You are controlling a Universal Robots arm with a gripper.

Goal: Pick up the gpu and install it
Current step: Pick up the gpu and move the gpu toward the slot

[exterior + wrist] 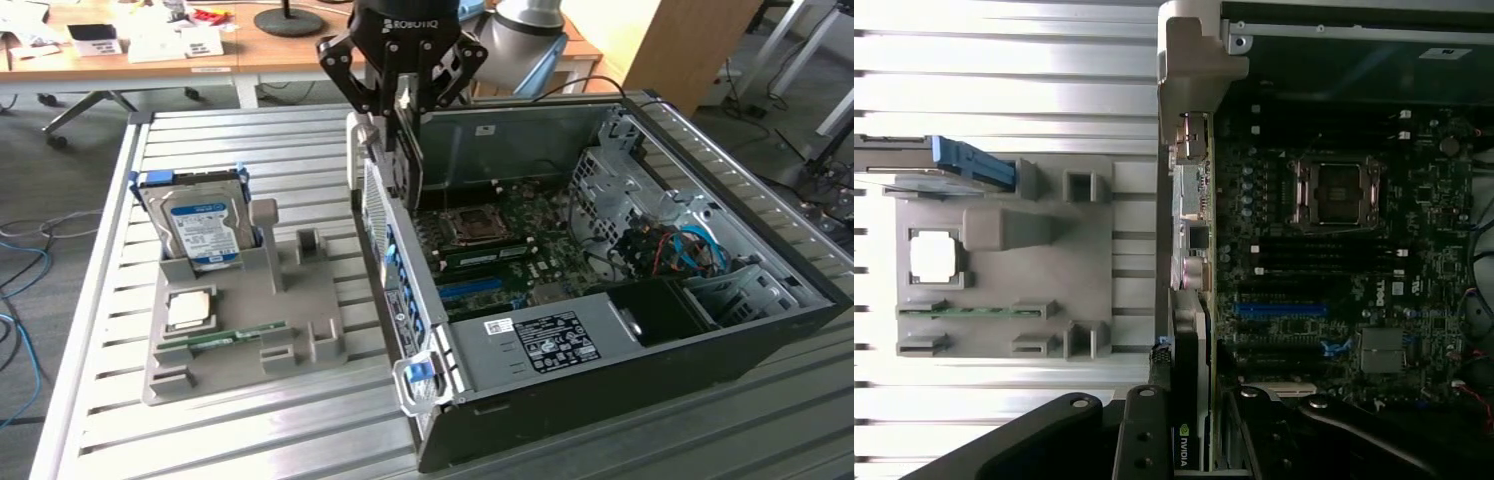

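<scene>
Gripping the gpu [404,165] tight between my fingers [1144,432], I am holding it up on its edge. It is hanging by the case [601,390] wall, over the board [501,250]. A tray [314,300] is sitting beside the case.

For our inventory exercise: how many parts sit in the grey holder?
3: the hard drive standing at its far end, the processor chip midway, the green memory stick nearer the camera. None looks hidden.
</scene>
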